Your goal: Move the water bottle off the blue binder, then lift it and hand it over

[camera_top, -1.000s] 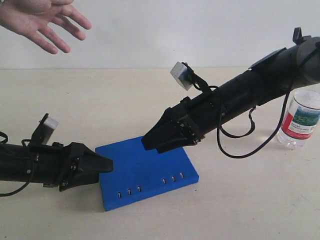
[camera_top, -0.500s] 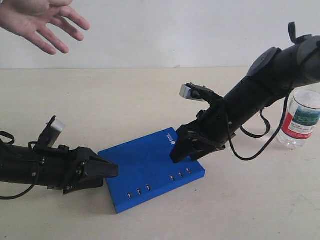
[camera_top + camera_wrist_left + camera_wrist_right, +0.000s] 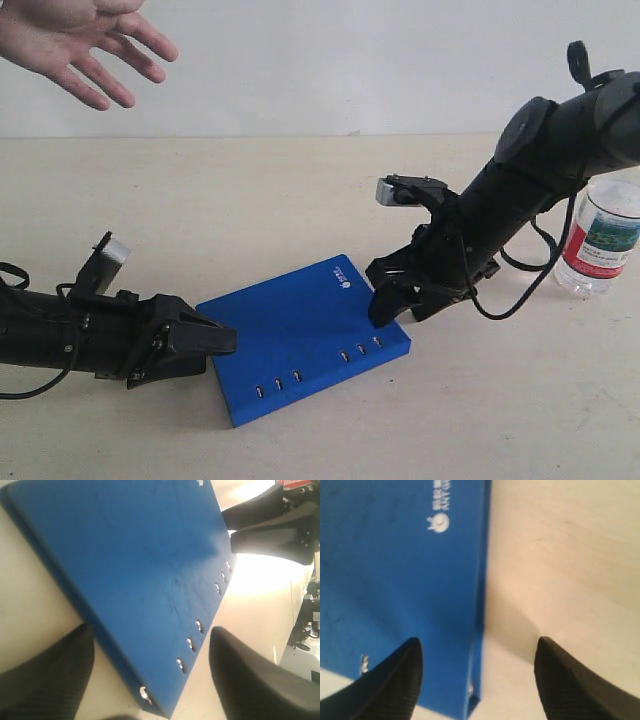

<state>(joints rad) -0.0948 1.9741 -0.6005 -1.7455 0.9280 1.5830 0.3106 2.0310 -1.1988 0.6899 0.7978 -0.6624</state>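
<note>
A robot lab or test room: bare pale counter (image 3: pixel 280 190), plain white wall (image 3: pixel 350 60), black cabled left arm (image 3: pixel 60 335) and right arm (image 3: pixel 520 170) with cameras (image 3: pixel 405 190) at the wrists.

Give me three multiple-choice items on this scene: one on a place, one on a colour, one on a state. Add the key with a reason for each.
1. Where is the bottle, relative to the binder?
A. On top of it
B. Under it
C. Off it, standing on the table, to the right in the exterior view

2. What colour is the binder?
A. Blue
B. Red
C. Green

3. How is the right claw?
A. Shut on the bottle
B. Open, holding nothing
C. Shut on the binder

Key:
1 C: the bottle stands on the table, partly hidden by the right arm, well apart from the binder.
2 A: its cover is bright blue in every view.
3 B: the right wrist view shows both fingers spread apart, with only the binder's edge and the table showing between them.
</note>
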